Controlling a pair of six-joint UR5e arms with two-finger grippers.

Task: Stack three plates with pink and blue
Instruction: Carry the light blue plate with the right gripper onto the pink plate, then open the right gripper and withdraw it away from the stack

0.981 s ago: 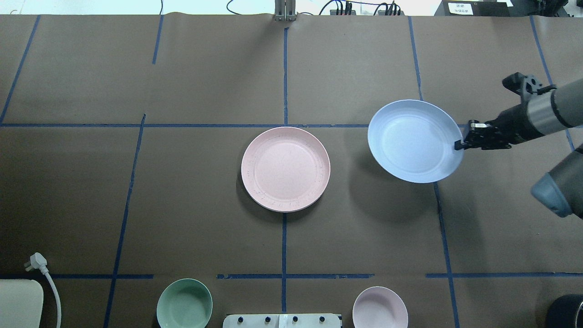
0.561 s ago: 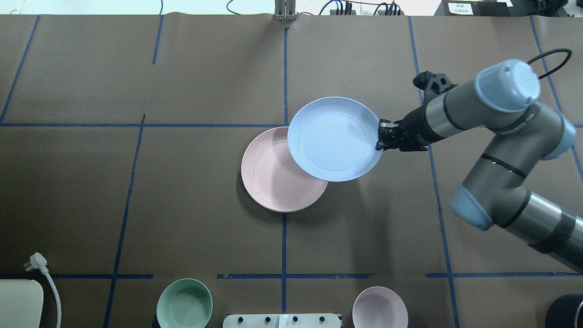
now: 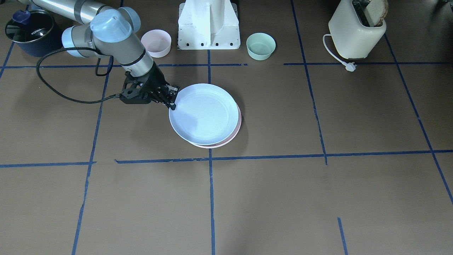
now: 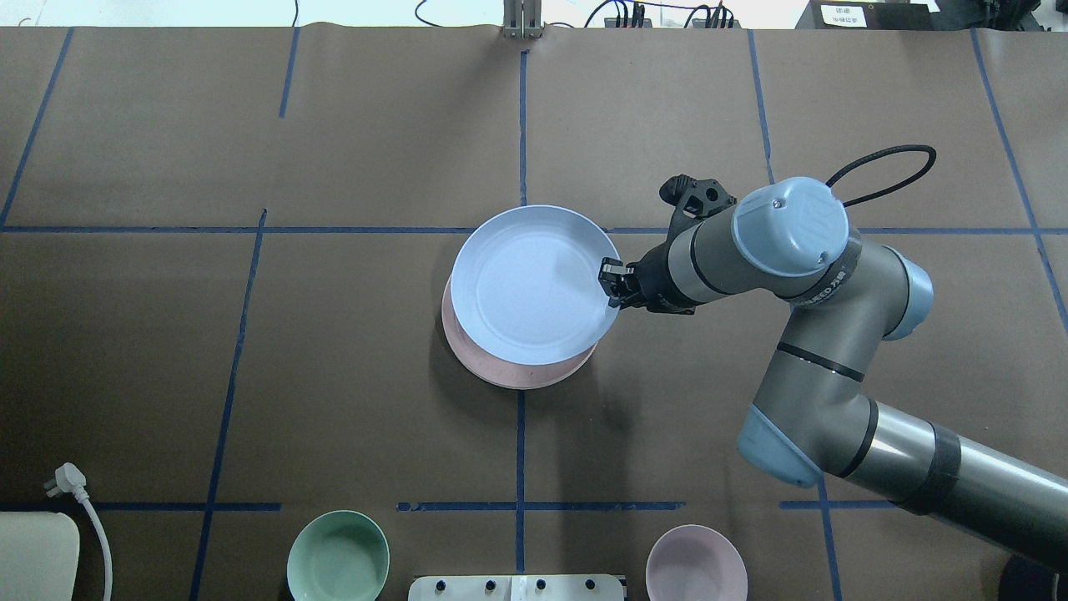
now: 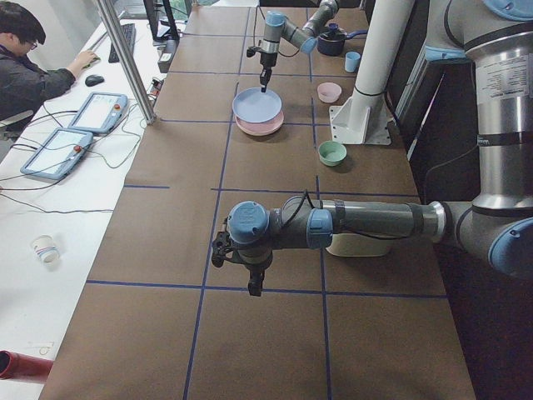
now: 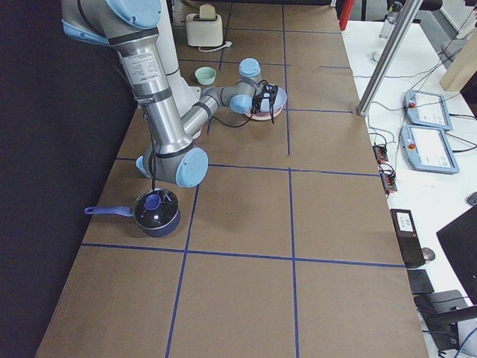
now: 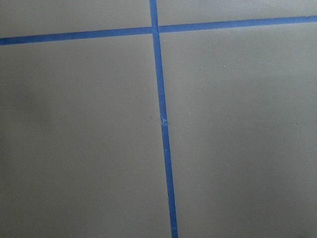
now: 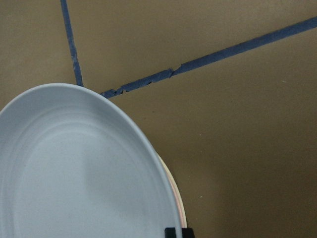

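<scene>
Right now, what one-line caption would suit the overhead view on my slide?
The right gripper holds the blue plate by its rim over the pink plate, slightly off centre.

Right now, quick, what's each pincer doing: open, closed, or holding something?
Right pincer: closed on the rim of the blue plate.
Left pincer: empty, but open or closed cannot be told; it shows only in the left side view.

Blue plate point(image 4: 526, 284) and pink plate point(image 4: 513, 377): smooth, matt plastic. Table cover point(image 4: 350, 359): matt brown paper, lined with blue tape point(image 4: 520, 442). Right arm point(image 4: 822, 384): satin grey metal, with smooth blue plastic joint caps point(image 4: 791, 225). Saucepan point(image 3: 30, 35): glossy dark finish.
</scene>
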